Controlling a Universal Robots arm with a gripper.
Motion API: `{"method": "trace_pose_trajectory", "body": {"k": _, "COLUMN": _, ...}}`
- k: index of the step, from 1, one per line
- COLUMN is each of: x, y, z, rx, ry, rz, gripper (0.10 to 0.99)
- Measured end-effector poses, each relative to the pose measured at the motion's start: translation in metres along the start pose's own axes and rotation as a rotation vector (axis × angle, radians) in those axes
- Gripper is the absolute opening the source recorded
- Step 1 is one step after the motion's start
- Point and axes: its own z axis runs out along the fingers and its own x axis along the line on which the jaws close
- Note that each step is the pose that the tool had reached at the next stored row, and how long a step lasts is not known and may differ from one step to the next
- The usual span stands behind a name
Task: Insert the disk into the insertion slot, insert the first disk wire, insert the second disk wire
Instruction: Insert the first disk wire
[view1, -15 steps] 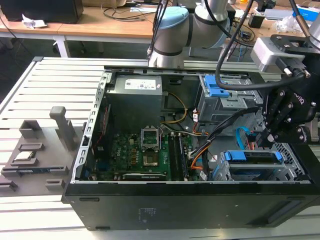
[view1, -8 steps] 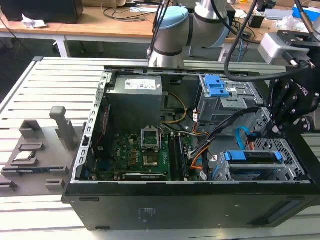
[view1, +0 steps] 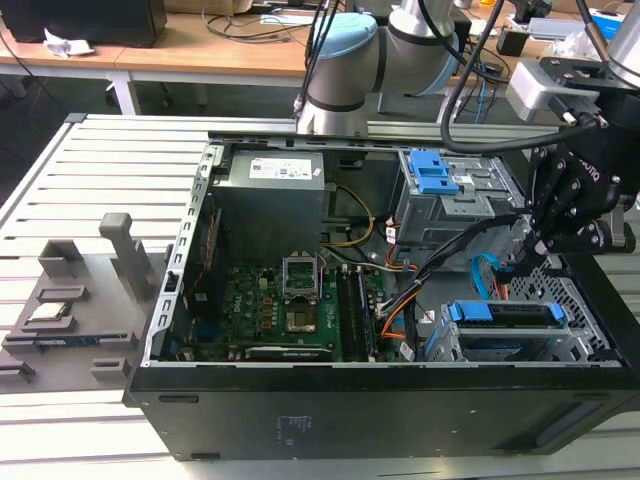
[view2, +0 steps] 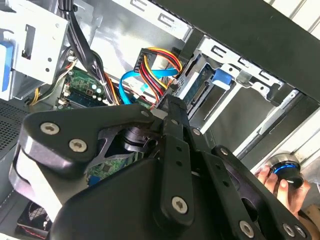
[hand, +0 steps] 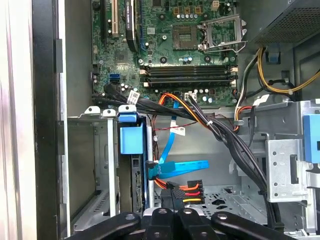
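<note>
**Black plastic wire connector (hand: 169, 194) pinched inside the open black metal computer case (view1: 380, 410)**

The silver rectangular disk (view1: 505, 313) (hand: 131, 142), framed by its bright blue plastic bracket, sits inside the insertion slot (view1: 578, 335). This is the low grey perforated metal cage at the exterior view's right, near the taller grey metal cage (view1: 455, 200) with blue latch tabs. A flat light-blue cable (hand: 182, 166) runs to the disk's edge and touches it.

The black robot gripper (hand: 174, 214) (view1: 532, 252) hangs over the slot. Its fingers are drawn close together, pinching the connector, from which red, yellow, orange and black wires (hand: 189, 188) lead away. The connector lies just beside the disk's edge, next to the blue cable's end; I cannot tell whether it is seated.

In the second wrist view a person's hand (view2: 280, 187) rests on a round black knob with a blue ring (view2: 286, 167).
</note>
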Motion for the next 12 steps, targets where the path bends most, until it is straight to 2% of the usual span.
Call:
{"method": "trace_pose_trajectory", "body": {"k": 1, "x": 0.0, "y": 0.0, "z": 0.0001, "rx": 0.0, "ry": -0.0001, "rz": 0.0, "gripper": 0.114}}
{"method": "trace_pose_trajectory", "body": {"k": 2, "x": 0.0, "y": 0.0, "z": 0.0002, "rx": 0.0, "ry": -0.0001, "rz": 0.0, "gripper": 0.235}}
{"method": "trace_pose_trajectory", "body": {"k": 3, "x": 0.0, "y": 0.0, "z": 0.0002, "rx": 0.0, "ry": -0.0001, "rz": 0.0, "gripper": 0.302}}
{"method": "trace_pose_trajectory", "body": {"k": 5, "x": 0.0, "y": 0.0, "z": 0.0006, "rx": 0.0, "ry": -0.0002, "rz": 0.0, "gripper": 0.302}}
{"method": "trace_pose_trajectory", "body": {"k": 9, "x": -0.0002, "y": -0.0003, "z": 0.0074, "rx": 0.0, "ry": 0.002, "rz": 0.0, "gripper": 0.302}}
{"method": "trace_pose_trajectory", "body": {"k": 12, "x": -0.0036, "y": -0.0003, "z": 0.0094, "rx": 0.0, "ry": 0.0022, "rz": 0.0, "gripper": 0.302}}
